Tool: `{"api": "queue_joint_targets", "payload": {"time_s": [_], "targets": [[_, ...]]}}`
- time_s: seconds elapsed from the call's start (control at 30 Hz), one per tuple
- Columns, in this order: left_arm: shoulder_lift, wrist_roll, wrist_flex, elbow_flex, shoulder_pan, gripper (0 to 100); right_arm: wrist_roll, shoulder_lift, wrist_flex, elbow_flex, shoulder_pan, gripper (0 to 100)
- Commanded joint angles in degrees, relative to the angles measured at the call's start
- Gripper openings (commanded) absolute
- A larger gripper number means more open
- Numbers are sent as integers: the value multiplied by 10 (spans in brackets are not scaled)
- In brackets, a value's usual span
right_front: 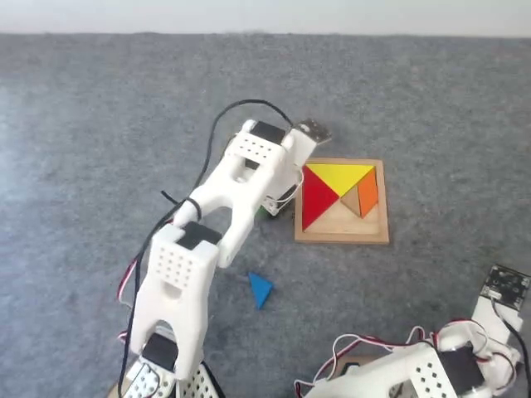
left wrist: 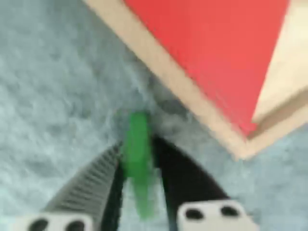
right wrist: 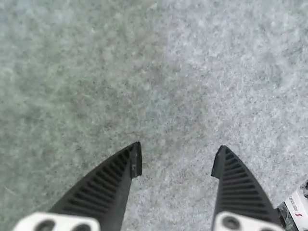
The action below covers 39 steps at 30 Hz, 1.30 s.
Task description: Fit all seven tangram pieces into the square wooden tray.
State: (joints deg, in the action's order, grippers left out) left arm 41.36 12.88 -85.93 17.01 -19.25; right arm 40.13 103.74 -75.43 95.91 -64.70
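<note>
The bench (right_front: 99, 124) is covered all over with a grey, felt-like cloth that runs back to a pale strip at the far edge. The square wooden tray (right_front: 340, 238) lies flat on it, right of the middle, with its sides roughly square to the bench. A small blue triangle (right_front: 260, 289) lies flat on the cloth, nearer the front and apart from the tray's near left corner. A green piece (left wrist: 138, 159) stands edge-on just beside the tray's left side; whether it touches the cloth cannot be told.
</note>
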Motion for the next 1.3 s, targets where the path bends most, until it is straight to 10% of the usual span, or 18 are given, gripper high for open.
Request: {"api": "queue_joint_targets", "payload": {"time_s": [0.0, 0.43, 1.27], "targets": [[1, -6, 9, 1, -1, 97, 9, 2, -15, 6, -5, 248], [-98, -43, -128, 225, -108, 13, 9, 2, -15, 6, -5, 248], [84, -48, 9, 237, -228, 16, 9, 2, -15, 6, -5, 248]]}}
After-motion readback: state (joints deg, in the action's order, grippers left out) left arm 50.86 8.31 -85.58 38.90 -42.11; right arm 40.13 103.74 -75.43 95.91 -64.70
